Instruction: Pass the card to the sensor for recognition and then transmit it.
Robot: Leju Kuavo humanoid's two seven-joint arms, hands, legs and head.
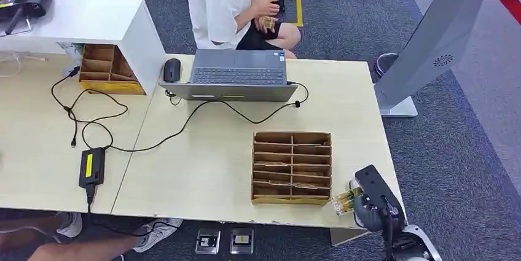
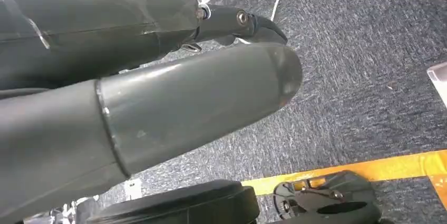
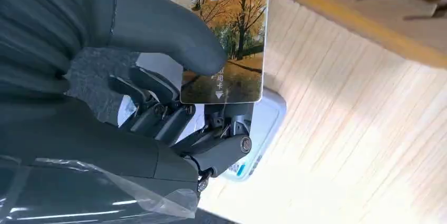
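The card (image 3: 226, 39) is pinched in the right hand (image 3: 174, 103), the thick thumb pressed on its printed autumn-tree face and the darker fingers (image 3: 158, 116) closed behind its lower edge. It is held mostly to the left of a white sensor (image 3: 266, 124) lying on the pale worktop (image 3: 358, 129), near the front right corner, just beside the cardboard divider box (image 1: 292, 166). From the head view, the card (image 1: 345, 199) is seen projecting from the hand (image 1: 365, 202) toward that box. The left hand (image 2: 158, 92) is hung over grey carpet, nothing seen in it; whether its fingers are spread cannot be told.
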